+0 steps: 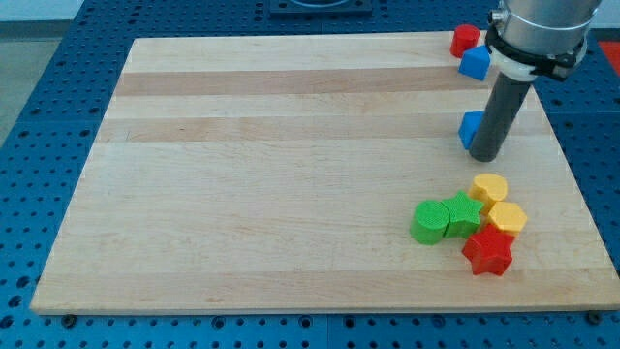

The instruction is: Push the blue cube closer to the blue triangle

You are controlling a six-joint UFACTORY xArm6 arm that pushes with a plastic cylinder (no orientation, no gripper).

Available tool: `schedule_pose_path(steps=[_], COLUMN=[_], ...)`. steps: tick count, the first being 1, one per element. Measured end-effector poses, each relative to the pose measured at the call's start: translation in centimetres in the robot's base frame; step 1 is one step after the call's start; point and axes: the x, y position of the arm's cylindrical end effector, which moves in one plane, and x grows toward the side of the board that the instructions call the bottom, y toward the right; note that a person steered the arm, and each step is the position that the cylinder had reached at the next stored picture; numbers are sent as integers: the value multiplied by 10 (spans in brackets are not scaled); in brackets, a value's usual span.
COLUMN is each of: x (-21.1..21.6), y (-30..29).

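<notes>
Tip: no claw here, so nothing to call wide, narrow or holding; only a dark rod ending at my tip (483, 155), planted on the wooden board (291, 174) and at the near side of the blue block.
Near cluster: well below the tip, toward the view's bottom — red star (487, 252), yellow hexagon-like block (507, 217), yellow rounded block (489, 186), green star-like block (465, 211), green cylinder (429, 221); all bunched, touching or just beside one another, none part of the task.
Blue block at tip: small blue block (470, 128), just above and left of the tip, largely hidden by the rod; plain flat faces on the visible sliver, shape not sure, probably the cube.
Blue block beyond: second blue block (474, 62), above the tip toward the view's top, sloped upper faces, probably the triangle.
Red block: red block (465, 40), touching the far blue block on its upper left, at the board's far edge.
Step in hand: tip behind the block, on its near side.
Next move: calls for a push toward the view's top.
Risk: glancing push, or knocking the red block.
</notes>
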Motion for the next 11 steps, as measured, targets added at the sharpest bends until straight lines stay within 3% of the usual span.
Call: schedule_pose_path(steps=[8, 11], x=[-76, -89], y=[-41, -14])
